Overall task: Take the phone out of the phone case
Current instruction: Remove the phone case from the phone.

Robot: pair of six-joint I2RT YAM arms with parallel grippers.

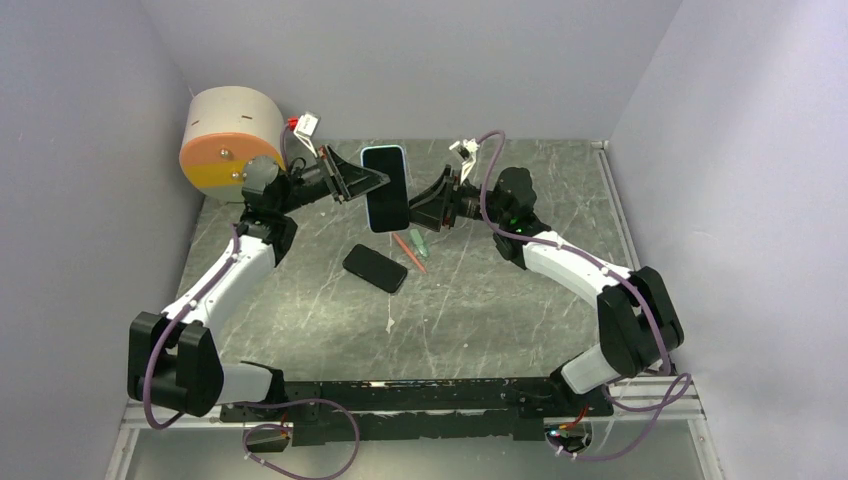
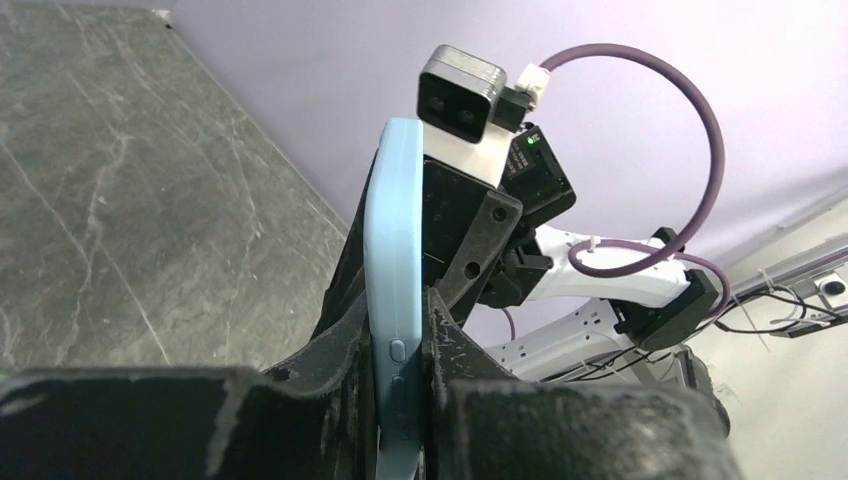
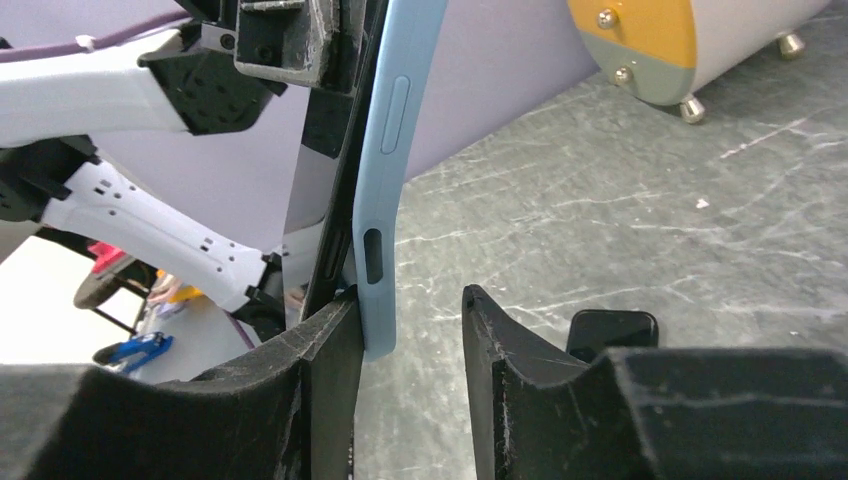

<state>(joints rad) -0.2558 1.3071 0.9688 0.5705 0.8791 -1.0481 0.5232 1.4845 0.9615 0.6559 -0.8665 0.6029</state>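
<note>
The left end effector [image 1: 372,182] is clamped on one long edge of the light blue phone case [image 1: 384,149], holding it up off the tabletop [image 1: 480,300]. The phone [image 1: 386,195] sits inside the case, dark screen showing. The right end effector [image 1: 418,205] straddles the opposite edge with its jaws apart: one finger [image 3: 325,350] touches the screen side, the other stands clear. Below both end effectors a black phone-shaped slab [image 1: 375,267] lies flat

One blue phone case [image 1: 385,187] being held up; one black phone-like slab [image 1: 375,267], two pen-like sticks [image 1: 409,250] lying at middle of table [image 1: 500,310]; one orange-and-white drum [image 1: 232,140] sitting at far left corner.
</note>
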